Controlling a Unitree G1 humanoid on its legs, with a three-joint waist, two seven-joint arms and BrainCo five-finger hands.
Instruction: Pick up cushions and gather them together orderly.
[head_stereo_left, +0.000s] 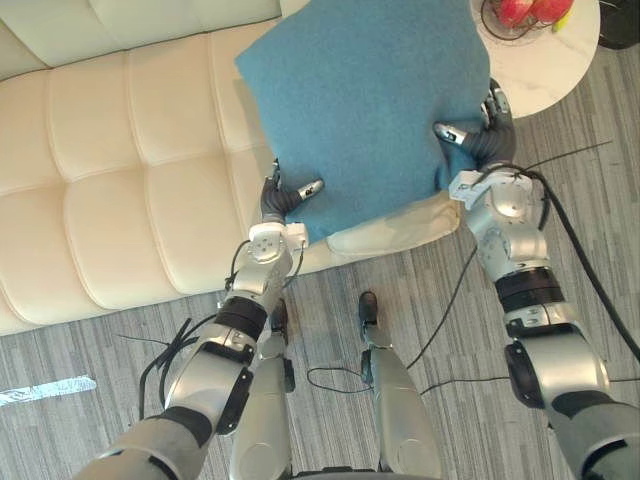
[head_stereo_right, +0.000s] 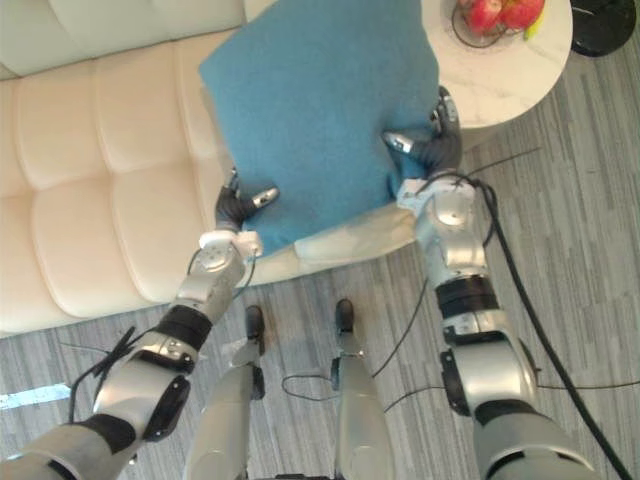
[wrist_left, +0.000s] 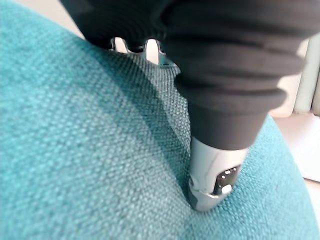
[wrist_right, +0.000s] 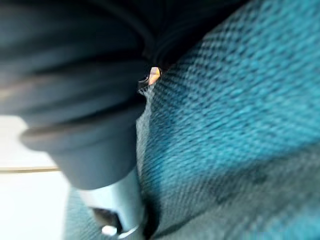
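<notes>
1. The blue-green square woven-fabric cushion (head_stereo_left: 370, 100) is between both hands at the right part of the cream tufted leather sofa (head_stereo_left: 120, 150), with its broad face turned up toward the head camera.
2. The left hand (head_stereo_left: 280, 200) is closing on the cushion's lower left corner, with the thumb (wrist_left: 212, 175) pressed into the front cloth and denting the weave, and the fingers behind.
3. The right hand (head_stereo_left: 490, 140) is closing on the cushion's right edge in the same way, thumb on the front and fingers behind.
4. Under the cushion, at the sofa's front edge, is the sofa's own pale cream leather (head_stereo_left: 390, 232), partly hidden by it. I cannot tell whether the two touch.
5. As I judge it, the pick-up of this cushion is not yet done, nor is setting it down. The likely gathering spot is on the sofa, squared up with it, and both hands must then let go.
6. The round white marble tabletop (head_stereo_left: 545, 75), carrying a wire bowl of red fruit (head_stereo_left: 525, 12), stands just past the right hand, so a swing to that side may brush it.
</notes>
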